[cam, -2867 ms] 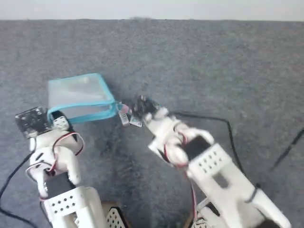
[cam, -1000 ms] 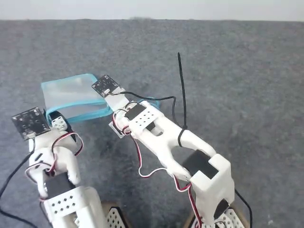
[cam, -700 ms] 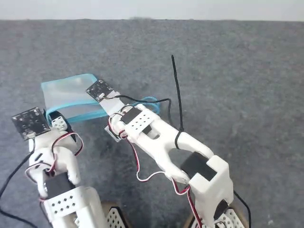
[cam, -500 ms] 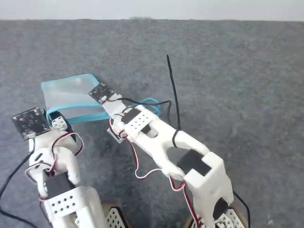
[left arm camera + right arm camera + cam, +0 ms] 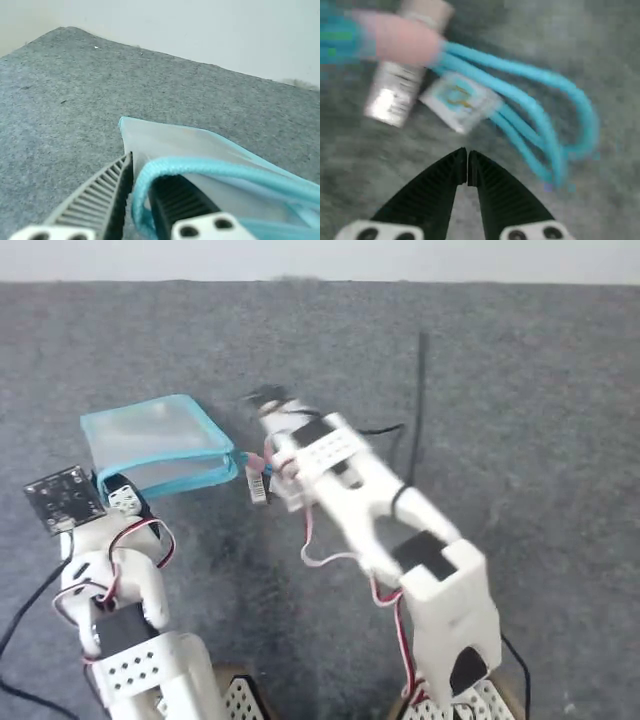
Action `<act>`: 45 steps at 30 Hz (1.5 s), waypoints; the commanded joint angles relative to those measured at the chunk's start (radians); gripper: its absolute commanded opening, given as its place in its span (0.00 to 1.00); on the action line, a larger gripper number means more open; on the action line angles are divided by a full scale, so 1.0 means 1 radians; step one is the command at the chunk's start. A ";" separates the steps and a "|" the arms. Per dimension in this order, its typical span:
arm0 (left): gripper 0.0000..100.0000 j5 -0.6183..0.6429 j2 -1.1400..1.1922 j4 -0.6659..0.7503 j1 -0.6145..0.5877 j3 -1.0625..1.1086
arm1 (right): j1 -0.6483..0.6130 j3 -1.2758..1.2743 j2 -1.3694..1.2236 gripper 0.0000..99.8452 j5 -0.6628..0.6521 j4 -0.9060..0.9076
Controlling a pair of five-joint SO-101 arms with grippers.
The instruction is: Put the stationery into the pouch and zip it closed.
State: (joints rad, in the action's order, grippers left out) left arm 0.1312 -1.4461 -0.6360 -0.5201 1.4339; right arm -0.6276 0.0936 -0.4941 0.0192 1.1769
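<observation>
The pouch is translucent with cyan trim and lies flat at the left of the grey mat. My left gripper is shut on the pouch's cyan rim, at its near corner. Just off the pouch's right end lie a pink and silver tube, a small square tag and a cyan cord loop. My right gripper hangs shut just short of the tag, with nothing between its fingers. In the high view the right arm stands over these items.
Grey felt mat covers the table up to a pale wall at the back. A black cable sticks up from the right arm. Both arm bases stand at the near edge. Open mat lies to the right and behind.
The right arm has come down by the pouch's right end, beside the small items there. The left arm has stayed put on the pouch.
</observation>
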 commanded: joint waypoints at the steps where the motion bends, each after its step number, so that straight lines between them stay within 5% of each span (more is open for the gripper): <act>1: 0.01 0.015 -0.002 0.025 0.012 -0.021 | 0.099 0.055 0.097 0.01 0.041 0.045; 14: 0.01 0.014 -0.002 0.054 0.011 -0.002 | -0.216 0.066 0.114 0.01 -0.040 -0.104; 21: 0.01 0.014 -0.002 0.055 0.012 -0.002 | -0.220 0.080 0.104 0.21 -0.029 -0.189; 28: 0.01 0.014 -0.002 0.055 0.012 -0.002 | -0.203 0.078 0.077 0.17 0.149 -0.285; 45: 0.01 0.014 -0.002 0.055 0.012 -0.001 | -0.110 0.080 -0.051 0.11 0.152 -0.265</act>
State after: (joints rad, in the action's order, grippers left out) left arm 0.1312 -1.4461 -0.6283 -0.5186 1.4538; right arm -0.7764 0.1289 -0.5600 0.1588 0.8823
